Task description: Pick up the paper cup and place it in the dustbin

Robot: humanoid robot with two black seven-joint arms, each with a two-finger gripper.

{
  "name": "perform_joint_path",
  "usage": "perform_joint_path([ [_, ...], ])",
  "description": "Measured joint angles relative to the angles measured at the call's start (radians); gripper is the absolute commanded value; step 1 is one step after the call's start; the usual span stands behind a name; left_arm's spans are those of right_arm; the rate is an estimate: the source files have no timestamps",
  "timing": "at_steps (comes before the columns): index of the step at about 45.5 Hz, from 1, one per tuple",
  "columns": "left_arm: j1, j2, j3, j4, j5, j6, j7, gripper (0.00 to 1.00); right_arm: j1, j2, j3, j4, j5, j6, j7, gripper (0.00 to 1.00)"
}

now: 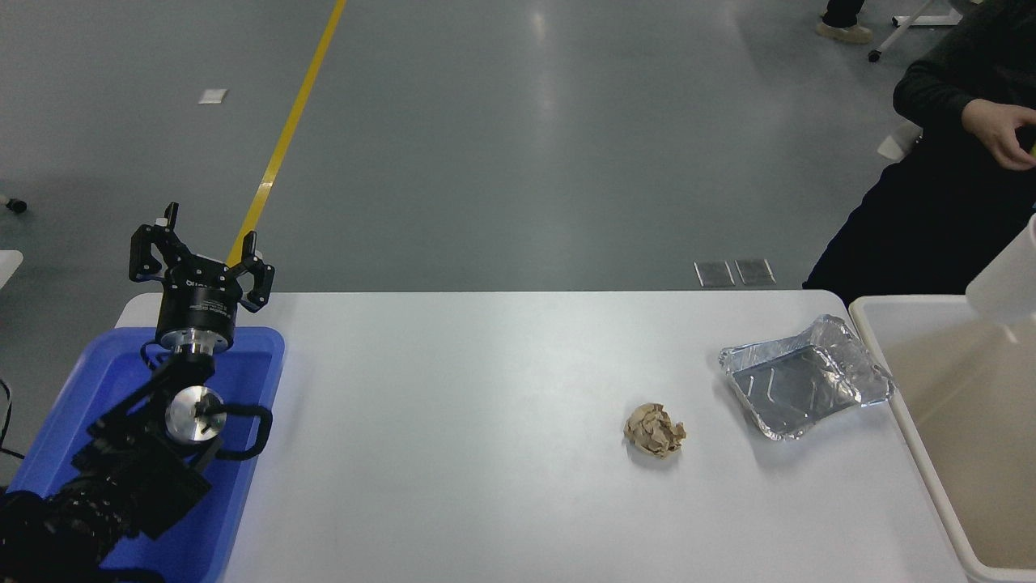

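Left tool (199, 251) sits parked over the blue tray (251, 380) on my desk (486, 486), its fingers spread wide. Moving right I see a crumpled brown paper ball (655, 430) and a foil tray (805, 387). The paper cup (1006, 280) hangs tilted above the dustbin (906, 421) at the frame's edge, my right tool out of sight.

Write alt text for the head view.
A white paper cup hangs tilted at the right edge above the cream dustbin; whatever holds it is out of frame. On the white table lie a crumpled brown paper ball and a foil tray. The left gripper rests open over a blue tray.
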Motion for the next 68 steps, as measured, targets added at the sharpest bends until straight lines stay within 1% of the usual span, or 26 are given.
perform_joint_path([
  [8, 0.000, 0.000, 0.000, 0.000, 0.000, 0.001, 0.000, 0.99, -0.256, -0.017, 0.182, -0.242, 0.124, -0.070, 0.000, 0.00],
  [15, 0.000, 0.000, 0.000, 0.000, 0.000, 0.001, 0.000, 0.99, -0.541, 0.017, 0.368, -0.477, 0.298, -0.131, -0.006, 0.00],
  [19, 0.000, 0.000, 0.000, 0.000, 0.000, 0.001, 0.000, 0.99, -0.720, 0.066, 0.476, -0.632, 0.407, -0.154, -0.012, 0.00],
  [20, 0.000, 0.000, 0.000, 0.000, 0.000, 0.001, 0.000, 0.99, -0.797, 0.092, 0.522, -0.703, 0.455, -0.162, -0.016, 0.00],
  [24, 0.000, -0.001, 0.001, 0.000, 0.000, 0.001, 0.000, 0.99, -0.942, 0.156, 0.615, -0.846, 0.542, -0.176, -0.028, 0.00],
  [30, 0.000, -0.001, 0.001, 0.000, 0.000, 0.001, 0.000, 0.99, -1.159, 0.276, 0.794, -1.039, 0.656, -0.224, -0.061, 0.00],
  [33, 0.000, -0.001, 0.001, 0.000, 0.000, 0.001, 0.000, 0.99, -1.234, 0.321, 0.878, -1.091, 0.689, -0.262, -0.080, 0.00],
  [44, 0.000, -0.001, 0.000, 0.000, 0.000, 0.001, 0.000, 0.99, -1.423, 0.475, 1.250, -1.202, 0.759, -0.456, -0.185, 0.00],
  [51, 0.000, -0.001, 0.000, 0.000, 0.000, 0.001, 0.000, 0.99, -1.482, 0.547, 1.427, -1.226, 0.781, -0.558, -0.225, 0.00],
  [57, 0.000, -0.001, 0.000, 0.000, 0.000, 0.001, 0.000, 0.99, -1.522, 0.598, 1.516, -1.235, 0.799, -0.607, -0.243, 0.00],
  [68, 0.000, -0.001, 0.000, 0.000, 0.000, 0.001, 0.000, 0.99, -1.563, 0.667, 1.583, -1.238, 0.817, -0.650, -0.256, 0.00],
])
